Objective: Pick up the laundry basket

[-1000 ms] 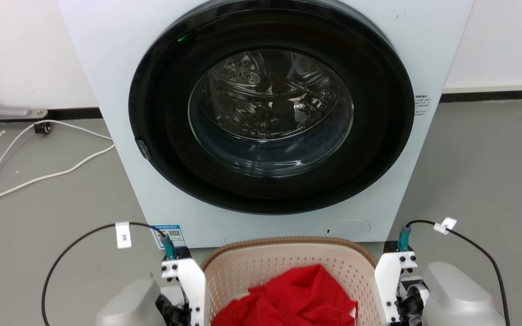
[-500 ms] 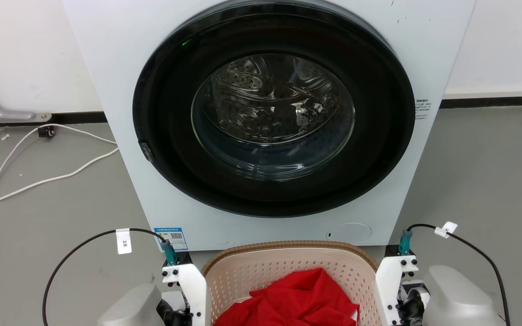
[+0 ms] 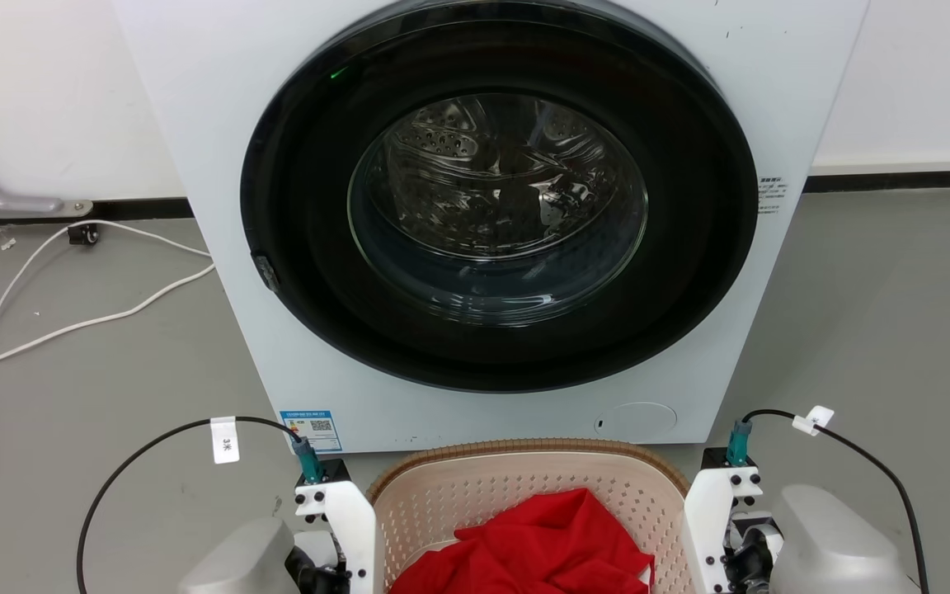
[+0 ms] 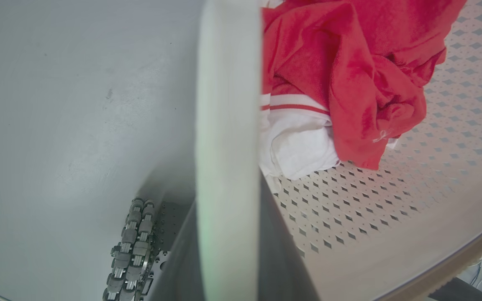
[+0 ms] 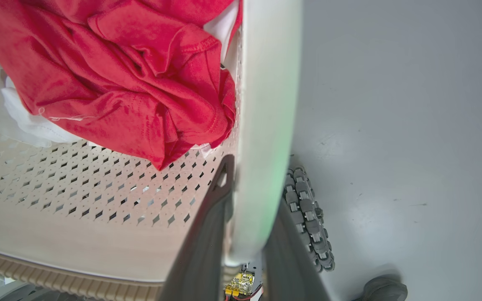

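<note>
The left hand [image 4: 228,196] is seen pinched on the basket's left handle [image 4: 228,83], with a dark finger laid against each face. The right hand [image 5: 255,184] is clamped in the same way on the right handle [image 5: 270,83]. The grasp is therefore judged done on both sides.

The basket [image 3: 475,487] is found between the two wrists, low in the head view and just in front of the washer [image 3: 491,206]. A red cloth [image 3: 541,544] is heaped inside it over a white one [image 4: 295,146].

The lift itself cannot be confirmed. The basket's base is hidden, so it cannot be told whether it is clear of the floor [image 3: 879,313]. A level raise is judged to be what is left.

The basket's near half is cut off at the head view's lower edge. The fingers are blurred by closeness, and the washer's top is out of frame.
</note>
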You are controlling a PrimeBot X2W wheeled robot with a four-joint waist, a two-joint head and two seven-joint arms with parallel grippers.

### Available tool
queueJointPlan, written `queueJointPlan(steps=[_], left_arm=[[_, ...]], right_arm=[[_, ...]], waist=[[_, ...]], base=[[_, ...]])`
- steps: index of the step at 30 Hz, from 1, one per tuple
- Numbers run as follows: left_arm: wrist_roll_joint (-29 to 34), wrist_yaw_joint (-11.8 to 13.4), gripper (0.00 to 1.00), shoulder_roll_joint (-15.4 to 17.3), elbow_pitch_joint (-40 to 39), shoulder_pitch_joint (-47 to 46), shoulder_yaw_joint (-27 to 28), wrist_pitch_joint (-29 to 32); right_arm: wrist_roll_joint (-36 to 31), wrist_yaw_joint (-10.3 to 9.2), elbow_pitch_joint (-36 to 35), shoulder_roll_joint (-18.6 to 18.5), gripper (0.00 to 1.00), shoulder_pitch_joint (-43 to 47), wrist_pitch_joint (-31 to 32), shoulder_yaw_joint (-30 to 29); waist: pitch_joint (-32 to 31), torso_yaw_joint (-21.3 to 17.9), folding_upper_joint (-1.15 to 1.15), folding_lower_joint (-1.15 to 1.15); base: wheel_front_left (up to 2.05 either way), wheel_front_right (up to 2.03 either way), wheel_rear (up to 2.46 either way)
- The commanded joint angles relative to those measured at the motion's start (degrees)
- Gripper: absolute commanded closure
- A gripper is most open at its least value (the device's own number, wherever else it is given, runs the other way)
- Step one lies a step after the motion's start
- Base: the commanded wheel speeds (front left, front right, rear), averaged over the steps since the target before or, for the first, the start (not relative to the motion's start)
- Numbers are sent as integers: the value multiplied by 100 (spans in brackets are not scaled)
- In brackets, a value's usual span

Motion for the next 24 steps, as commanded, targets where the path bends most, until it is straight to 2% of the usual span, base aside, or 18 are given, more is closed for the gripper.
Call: queueJointPlan(steps=[1, 24], left_arm=[[-72, -74, 100, -67, -69, -71, 4, -32], [-225, -74, 100, -70, -48, -58, -59, -145]], right_arm=[[-23, -1, -8, 59, 100, 59, 4, 6], [132, -1, -9, 64, 100, -68, 15, 215]], waist=[[5, 1, 0, 0], [46, -20, 0, 0]], base=[[0, 0, 0], [0, 0, 0]])
